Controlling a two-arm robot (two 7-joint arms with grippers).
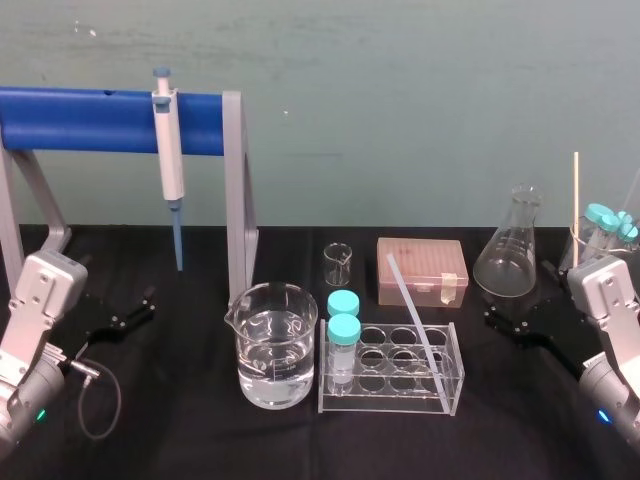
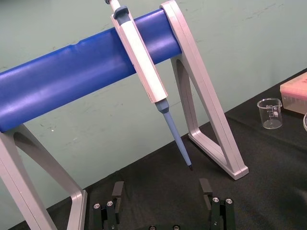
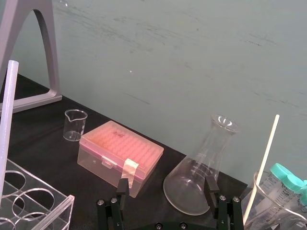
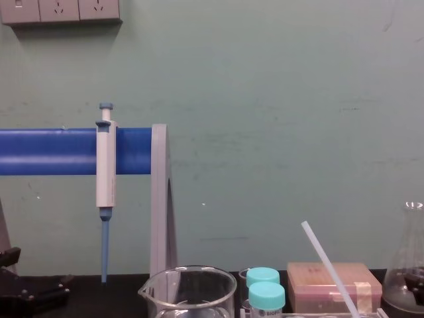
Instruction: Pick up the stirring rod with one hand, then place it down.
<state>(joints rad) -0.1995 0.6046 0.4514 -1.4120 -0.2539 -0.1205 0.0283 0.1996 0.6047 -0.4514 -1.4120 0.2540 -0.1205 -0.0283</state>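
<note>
While thin translucent-white rod (image 1: pixel 413 312) leans in clear rack (image 1: pixel 390 405) | left gripper (image 2: pixel 161 191) spread wide, empty | right gripper (image 3: pixel 167 189) likewise

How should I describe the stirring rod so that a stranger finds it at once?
Find the clear tube rack at the middle of the black table, beside the large beaker of water. The stirring rod leans slantwise across it. It is translucent white and straw-like, unlike the thinner cream stick standing at the far right.

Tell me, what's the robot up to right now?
Left gripper open, parked left. Right gripper open, parked right by the Erlenmeyer flask. Stirring rod leaning in the tube rack, untouched. Capped tubes share the rack.
</note>
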